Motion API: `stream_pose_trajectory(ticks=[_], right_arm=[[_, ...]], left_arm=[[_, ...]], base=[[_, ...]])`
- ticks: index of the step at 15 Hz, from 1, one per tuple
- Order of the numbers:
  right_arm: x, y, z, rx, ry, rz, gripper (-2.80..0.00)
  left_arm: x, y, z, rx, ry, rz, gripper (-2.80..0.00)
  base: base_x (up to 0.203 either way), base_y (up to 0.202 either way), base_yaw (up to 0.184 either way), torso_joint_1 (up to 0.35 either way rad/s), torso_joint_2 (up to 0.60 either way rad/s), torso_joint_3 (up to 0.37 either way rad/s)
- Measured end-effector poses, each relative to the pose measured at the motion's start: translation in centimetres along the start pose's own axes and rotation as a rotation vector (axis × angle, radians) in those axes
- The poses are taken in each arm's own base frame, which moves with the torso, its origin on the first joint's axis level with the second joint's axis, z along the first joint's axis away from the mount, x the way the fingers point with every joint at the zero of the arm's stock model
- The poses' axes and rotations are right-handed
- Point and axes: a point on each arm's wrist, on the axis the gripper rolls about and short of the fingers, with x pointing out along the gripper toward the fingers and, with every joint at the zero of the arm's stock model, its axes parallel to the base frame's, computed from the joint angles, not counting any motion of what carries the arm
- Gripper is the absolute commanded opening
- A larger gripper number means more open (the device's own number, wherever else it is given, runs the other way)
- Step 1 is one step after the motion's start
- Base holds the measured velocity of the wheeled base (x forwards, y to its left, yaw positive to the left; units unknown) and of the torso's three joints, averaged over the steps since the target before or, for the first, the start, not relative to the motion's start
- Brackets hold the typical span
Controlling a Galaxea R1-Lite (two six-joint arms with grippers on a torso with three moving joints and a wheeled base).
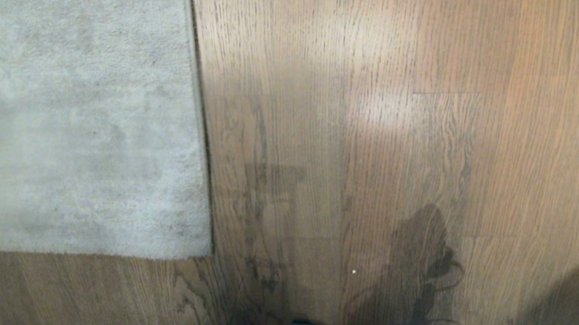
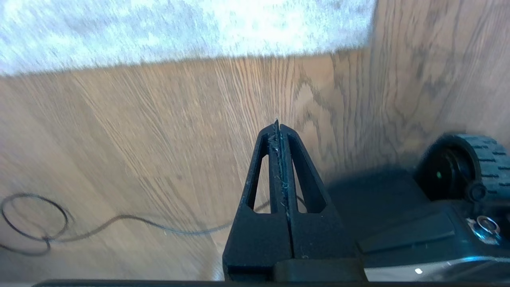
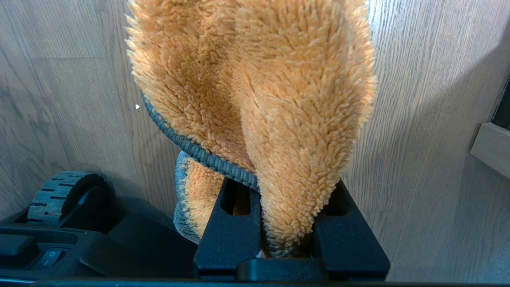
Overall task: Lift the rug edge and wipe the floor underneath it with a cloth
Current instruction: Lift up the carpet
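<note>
Nearest, low beside the robot's base, the right gripper (image 3: 285, 223) pinches the cloth (image 3: 259, 99), a fluffy orange rag with a grey hem that hangs over the floor (image 1: 401, 141). The left gripper (image 2: 279, 131) hovers above bare planks with its fingers pressed together, holding nothing. A thin black cable (image 2: 48, 227) lies nearby. Farther off on the left, the rug edge (image 1: 202, 139) lies flat.

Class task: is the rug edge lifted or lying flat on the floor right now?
Lying flat. The rug edge sits flush on the floor with no backing showing; the left gripper, jaws shut, is short of it.
</note>
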Motion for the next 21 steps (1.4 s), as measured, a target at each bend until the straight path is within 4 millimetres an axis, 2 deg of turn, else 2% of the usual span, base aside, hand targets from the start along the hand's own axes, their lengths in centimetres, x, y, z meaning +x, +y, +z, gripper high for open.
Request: stream_pose_trajectory(ticks=[4,9,12,16,21], right_arm=[[0.0,0.0,0.0,0.000,0.000,0.000,-2.80],[0.0,0.0,0.0,0.000,0.000,0.000,-2.80],[0.0,0.0,0.0,0.000,0.000,0.000,-2.80],[0.0,0.0,0.0,0.000,0.000,0.000,-2.80],[0.0,0.0,0.0,0.000,0.000,0.000,-2.80]], left_arm=[[0.8,-0.2,0.6,0.008,0.084,-0.037,-2.80],[3.2,-1.0,2.7,0.026,0.240,-0.133,-2.80],[5.1,-1.4,4.1,0.034,0.300,-0.136,-2.80],[8.8,-2.4,6.1,0.048,0.304,-0.144,-2.80],[12.0,-3.3,6.4,0.066,0.326,-0.148,-2.80]], base=[[0.000,0.000,0.000,0.000,0.00,0.000],[0.000,0.000,0.000,0.000,0.00,0.000],[0.000,0.000,0.000,0.000,0.00,0.000],[0.000,0.000,0.000,0.000,0.00,0.000],[0.000,0.000,0.000,0.000,0.00,0.000]])
